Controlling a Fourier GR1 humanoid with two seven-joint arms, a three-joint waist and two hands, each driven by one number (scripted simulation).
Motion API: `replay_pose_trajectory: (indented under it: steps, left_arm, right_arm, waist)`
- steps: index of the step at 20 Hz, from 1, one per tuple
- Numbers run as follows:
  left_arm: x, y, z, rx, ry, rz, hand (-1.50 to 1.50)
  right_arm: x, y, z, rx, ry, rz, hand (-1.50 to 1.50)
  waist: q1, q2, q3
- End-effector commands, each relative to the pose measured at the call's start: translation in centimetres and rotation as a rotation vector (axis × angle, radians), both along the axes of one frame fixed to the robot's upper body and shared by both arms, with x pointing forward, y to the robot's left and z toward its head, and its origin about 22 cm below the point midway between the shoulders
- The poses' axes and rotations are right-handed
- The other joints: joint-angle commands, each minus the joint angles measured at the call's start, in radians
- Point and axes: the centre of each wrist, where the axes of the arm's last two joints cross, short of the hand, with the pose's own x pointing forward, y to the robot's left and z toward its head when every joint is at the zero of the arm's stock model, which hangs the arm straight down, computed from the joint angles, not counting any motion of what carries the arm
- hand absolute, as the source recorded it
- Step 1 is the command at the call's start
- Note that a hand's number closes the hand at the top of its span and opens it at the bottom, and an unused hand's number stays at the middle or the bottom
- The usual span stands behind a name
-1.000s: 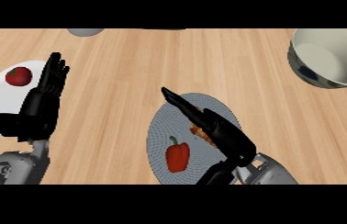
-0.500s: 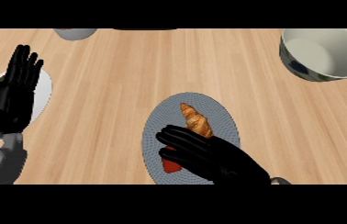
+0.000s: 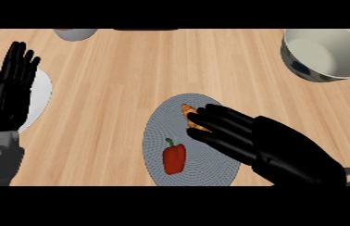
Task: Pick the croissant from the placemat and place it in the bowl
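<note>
Pale wood counter (image 3: 137, 81) under grey placemat (image 3: 160, 132)

Between the grey placemat (image 3: 159, 128) and the bowl (image 3: 315, 53) at the far right lies bare tabletop (image 3: 205, 63), an unobstructed lane. On the placemat, a red pepper (image 3: 174, 158) sits near the front edge, just beside the right hand (image 3: 239, 134), whose fingers (image 3: 209, 123) cover most of the croissant (image 3: 189, 113). The left hand (image 3: 17, 84) rests open at the left edge over a white plate (image 3: 40, 93), well apart. A small grey dish (image 3: 75, 33) stands at the far left.
</note>
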Motion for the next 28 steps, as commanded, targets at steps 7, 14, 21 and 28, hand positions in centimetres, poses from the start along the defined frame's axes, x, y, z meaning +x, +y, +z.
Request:
replay_pose_trajectory:
  steps: [7, 14, 21, 28]
  left_arm:
    - [0.8, -0.5, -0.4, 0.003, -0.01, -0.001, 0.0]
    - [0.5, -0.5, -1.4, -0.013, -0.006, -0.015, 0.0]
    - [-0.5, 0.3, -0.1, -0.022, 0.003, -0.019, 0.0]
    - [0.4, -0.1, 1.5, -0.008, -0.015, -0.007, 0.0]
  right_arm:
    - [0.6, 0.1, 3.7, -0.471, 0.014, 0.041, -1.5]
    - [2.4, 2.2, 0.9, -0.511, 0.018, -0.001, -1.5]
    - [4.5, 2.1, 0.1, -0.527, 0.066, 0.01, -1.5]
    - [6.8, 3.2, -3.5, -0.544, 0.101, -0.033, -1.5]
  waist:
    - [0.011, 0.005, 0.001]
    - [0.013, 0.006, 0.002]
    - [0.015, 0.005, 0.002]
    - [0.015, 0.006, 0.003]
